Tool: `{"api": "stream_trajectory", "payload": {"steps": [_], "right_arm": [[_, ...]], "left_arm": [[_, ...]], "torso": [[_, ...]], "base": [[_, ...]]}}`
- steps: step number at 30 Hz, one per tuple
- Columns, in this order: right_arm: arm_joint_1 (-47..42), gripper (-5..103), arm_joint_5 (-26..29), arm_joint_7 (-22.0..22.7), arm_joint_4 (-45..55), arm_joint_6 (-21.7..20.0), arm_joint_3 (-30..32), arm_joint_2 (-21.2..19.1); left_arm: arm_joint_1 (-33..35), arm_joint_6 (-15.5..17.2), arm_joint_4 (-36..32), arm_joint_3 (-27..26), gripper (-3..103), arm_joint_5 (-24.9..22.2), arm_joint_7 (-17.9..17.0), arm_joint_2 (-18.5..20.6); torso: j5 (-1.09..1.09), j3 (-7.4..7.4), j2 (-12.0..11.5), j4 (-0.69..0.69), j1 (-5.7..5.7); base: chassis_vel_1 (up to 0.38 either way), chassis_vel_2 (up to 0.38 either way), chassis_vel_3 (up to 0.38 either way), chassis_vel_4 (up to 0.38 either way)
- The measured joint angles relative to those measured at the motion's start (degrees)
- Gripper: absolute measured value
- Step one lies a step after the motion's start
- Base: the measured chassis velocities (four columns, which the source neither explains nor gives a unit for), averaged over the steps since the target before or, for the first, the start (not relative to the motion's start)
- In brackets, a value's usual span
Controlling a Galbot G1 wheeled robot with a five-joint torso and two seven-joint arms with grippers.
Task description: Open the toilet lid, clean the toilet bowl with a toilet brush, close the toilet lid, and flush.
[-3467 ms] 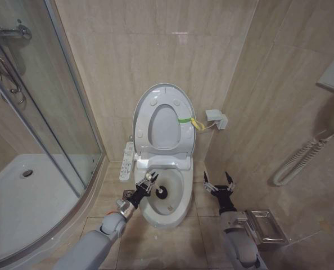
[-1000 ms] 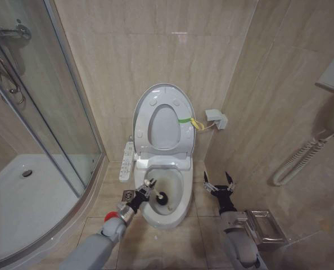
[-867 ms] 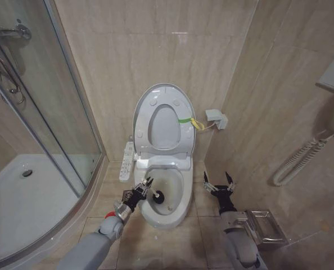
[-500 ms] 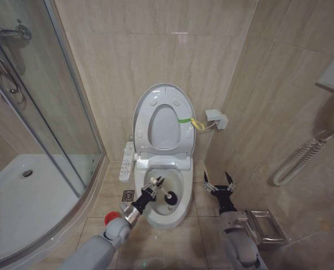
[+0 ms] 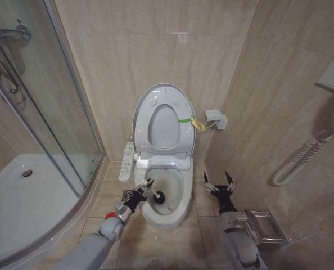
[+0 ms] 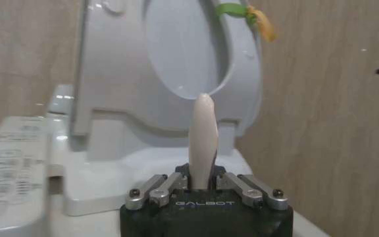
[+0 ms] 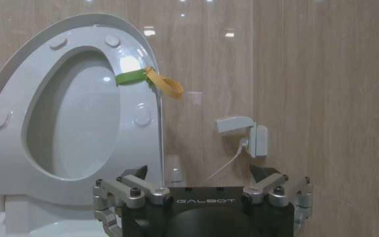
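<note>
Lid (image 5: 163, 121) up; left gripper (image 5: 144, 188) clamps brush (image 5: 158, 197) inside bowl (image 5: 175, 211); right gripper (image 5: 219, 184) waits beside the bowl, fingers apart. Closing and flushing remain.

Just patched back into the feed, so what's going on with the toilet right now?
The toilet lid stands raised against the wall. The left gripper is shut on the toilet brush, whose black head sits inside the toilet bowl near its left side. The right gripper hangs open, beside the bowl's right side.
</note>
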Motion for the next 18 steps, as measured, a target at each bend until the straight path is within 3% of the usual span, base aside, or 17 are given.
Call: {"api": "stream_trajectory", "payload": {"steps": [3,10,18], "right_arm": [[0.0,100,0.0,0.0,0.0,0.0,0.0,0.0],[0.0,100,0.0,0.0,0.0,0.0,0.0,0.0],[0.0,100,0.0,0.0,0.0,0.0,0.0,0.0]], "left_arm": [[0.13,-0.17,-0.99,-0.62,18,-0.05,0.1,0.78],[2.61,0.92,-11.82,0.59,18,-0.04,-1.81,2.3],[1.81,1.08,-9.39,2.3,18,0.09,-1.58,-0.15]], "torso": [[0.0,0.0,0.0,0.0,0.0],[0.01,0.0,0.0,0.0,-0.01],[0.02,0.0,0.0,0.0,0.0]], "base": [[0.0,0.0,0.0,0.0],[0.0,0.0,0.0,0.0],[0.0,0.0,0.0,0.0]]}}
